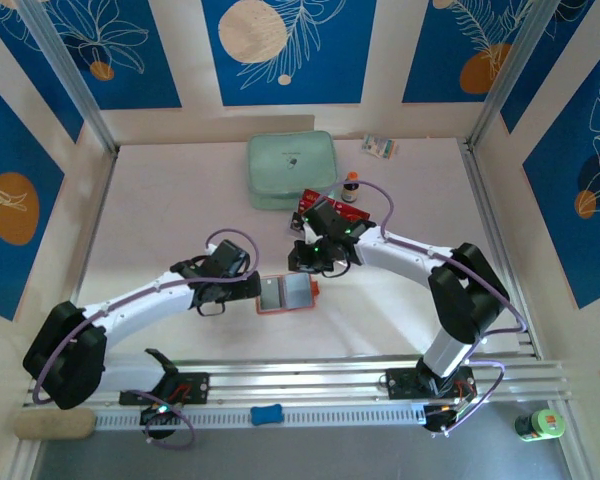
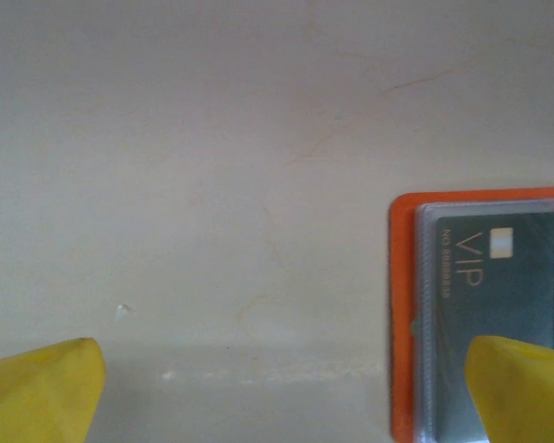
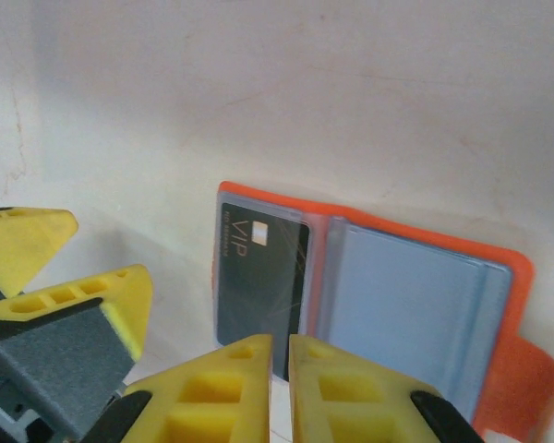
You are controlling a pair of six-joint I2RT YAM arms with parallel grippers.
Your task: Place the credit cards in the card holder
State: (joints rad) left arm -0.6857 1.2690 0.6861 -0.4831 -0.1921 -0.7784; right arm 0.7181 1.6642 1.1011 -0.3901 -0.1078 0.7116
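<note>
The orange card holder (image 1: 288, 295) lies open and flat on the table between the arms. A black VIP credit card (image 3: 258, 286) sits in its left clear pocket (image 2: 499, 277); the right pocket (image 3: 406, 314) looks empty. My right gripper (image 3: 280, 369) hovers at the card's near end, its jaws only a narrow slit apart with nothing in the slit. My left gripper (image 2: 282, 388) stands wide open at the holder's left edge, one fingertip (image 2: 522, 378) over the holder (image 2: 403, 314), the other over bare table. More red credit cards (image 1: 310, 203) lie behind the right gripper (image 1: 318, 262).
A mint-green zipped pouch (image 1: 292, 170) lies at the back, with a small bottle (image 1: 351, 187) and a small packet (image 1: 380, 147) to its right. The left gripper's yellow fingers (image 3: 111, 295) stand close to the holder's left side.
</note>
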